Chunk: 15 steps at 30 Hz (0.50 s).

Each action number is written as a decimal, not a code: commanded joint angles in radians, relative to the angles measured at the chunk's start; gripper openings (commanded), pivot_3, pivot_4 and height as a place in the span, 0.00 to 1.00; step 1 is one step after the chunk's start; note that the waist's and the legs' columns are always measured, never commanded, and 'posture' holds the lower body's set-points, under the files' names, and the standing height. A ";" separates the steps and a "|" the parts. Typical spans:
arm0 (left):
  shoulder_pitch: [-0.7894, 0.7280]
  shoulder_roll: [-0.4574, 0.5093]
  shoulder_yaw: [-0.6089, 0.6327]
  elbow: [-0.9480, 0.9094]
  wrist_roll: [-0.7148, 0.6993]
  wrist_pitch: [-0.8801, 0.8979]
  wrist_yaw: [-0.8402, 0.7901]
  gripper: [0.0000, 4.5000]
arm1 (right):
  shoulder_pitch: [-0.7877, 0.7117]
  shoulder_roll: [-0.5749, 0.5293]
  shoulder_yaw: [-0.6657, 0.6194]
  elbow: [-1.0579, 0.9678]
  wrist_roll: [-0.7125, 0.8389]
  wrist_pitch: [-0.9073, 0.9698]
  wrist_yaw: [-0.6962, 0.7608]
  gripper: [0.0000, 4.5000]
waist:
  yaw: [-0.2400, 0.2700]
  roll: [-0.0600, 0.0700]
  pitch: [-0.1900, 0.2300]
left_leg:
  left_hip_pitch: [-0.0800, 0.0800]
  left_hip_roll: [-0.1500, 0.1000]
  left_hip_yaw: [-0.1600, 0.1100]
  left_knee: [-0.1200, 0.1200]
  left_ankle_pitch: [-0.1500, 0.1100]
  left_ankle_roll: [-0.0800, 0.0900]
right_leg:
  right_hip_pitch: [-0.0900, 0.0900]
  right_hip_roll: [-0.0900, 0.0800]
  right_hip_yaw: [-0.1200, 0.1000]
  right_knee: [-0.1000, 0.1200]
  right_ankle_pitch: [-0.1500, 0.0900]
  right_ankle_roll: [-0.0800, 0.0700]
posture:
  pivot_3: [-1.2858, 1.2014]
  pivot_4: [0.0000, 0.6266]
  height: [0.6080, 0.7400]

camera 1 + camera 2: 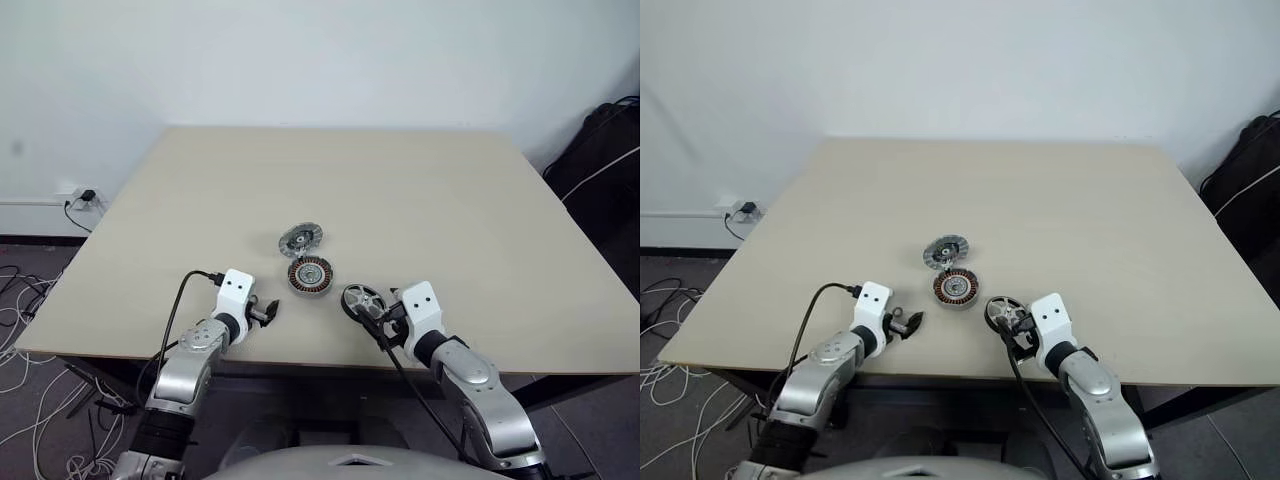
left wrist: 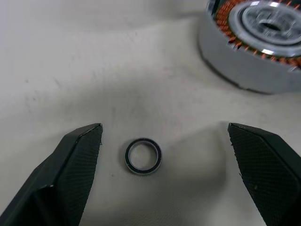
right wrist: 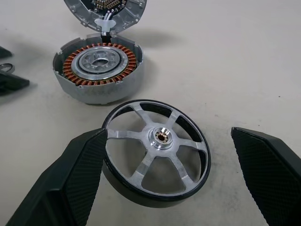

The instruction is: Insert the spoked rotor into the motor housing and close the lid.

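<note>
Spoked rotor (image 3: 156, 153) flat near table's (image 1: 480, 200) near edge, between spread right gripper (image 3: 164, 155) fingers, motor housing (image 1: 310, 274) just beyond it, lid (image 1: 300, 239) behind, left gripper (image 2: 164, 155) spread around small ring (image 2: 143, 156), far tabletop wide open

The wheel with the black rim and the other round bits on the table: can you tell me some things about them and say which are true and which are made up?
1. The spoked rotor is already inside the motor housing. False: it lies on the table beside the housing.
2. The right gripper is open, with the rotor between its fingers. True.
3. The lid sits shut on the housing. False: it stands open behind the housing.
4. A small ring lies on the table between the left gripper's fingers. True.
5. The left gripper holds the housing. False: it is open and holds nothing.
</note>
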 commanded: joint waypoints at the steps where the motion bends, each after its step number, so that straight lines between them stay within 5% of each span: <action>1: -0.021 0.000 -0.002 0.012 0.011 0.012 0.001 1.00 | -0.004 0.005 -0.017 -0.022 0.008 -0.027 -0.007 1.00 | 0.000 0.000 0.000 | 0.000 0.000 0.000 0.000 0.000 0.000 | 0.000 0.000 0.000 0.000 0.000 0.000 | 0.52 0.00 1.00; 4: -0.014 0.004 0.002 0.016 0.009 0.020 -0.003 0.87 | 0.000 0.007 -0.018 -0.024 0.009 -0.028 -0.011 1.00 | 0.000 0.001 -0.001 | 0.000 0.000 0.000 0.000 0.000 0.000 | 0.000 0.000 0.000 0.001 -0.001 0.001 | 0.52 0.00 1.00; 14: 0.022 0.012 0.013 -0.020 0.015 0.058 0.000 0.16 | -0.001 0.014 -0.016 -0.020 0.010 -0.031 -0.017 1.00 | 0.000 0.003 -0.005 | 0.001 0.000 0.000 0.000 0.000 0.000 | 0.000 0.000 0.000 0.001 -0.002 0.003 | 0.52 0.00 1.00; 15: 0.028 0.015 0.013 -0.031 0.015 0.066 0.000 0.15 | -0.002 0.013 -0.016 -0.020 0.010 -0.031 -0.016 1.00 | 0.000 0.003 -0.005 | 0.001 0.000 0.000 0.000 0.000 0.000 | 0.000 0.000 0.000 0.001 -0.002 0.003 | 0.52 0.00 1.00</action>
